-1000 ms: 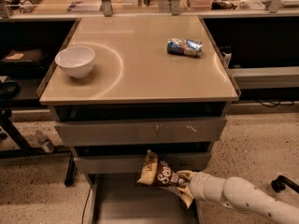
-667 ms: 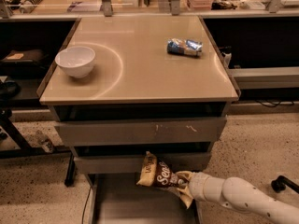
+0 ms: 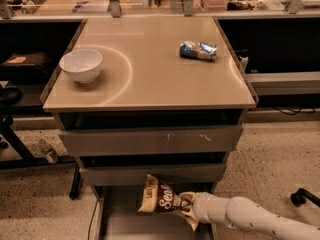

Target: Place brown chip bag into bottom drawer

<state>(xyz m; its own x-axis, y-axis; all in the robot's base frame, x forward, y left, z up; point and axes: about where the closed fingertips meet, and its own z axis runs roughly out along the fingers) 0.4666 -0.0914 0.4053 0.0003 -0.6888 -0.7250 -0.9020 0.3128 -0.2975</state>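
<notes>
The brown chip bag, dark brown with cream ends and white script, hangs over the open bottom drawer, just under the front of the drawer above. My gripper reaches in from the lower right on a white arm and is at the bag's right end; the bag covers its tips. The bag is held above the drawer's grey floor, near the drawer's back right part.
A white bowl sits on the left of the beige cabinet top. A small blue-and-silver packet lies at the top's right. Two upper grey drawers are pushed in. A black caster stands on the floor at the right.
</notes>
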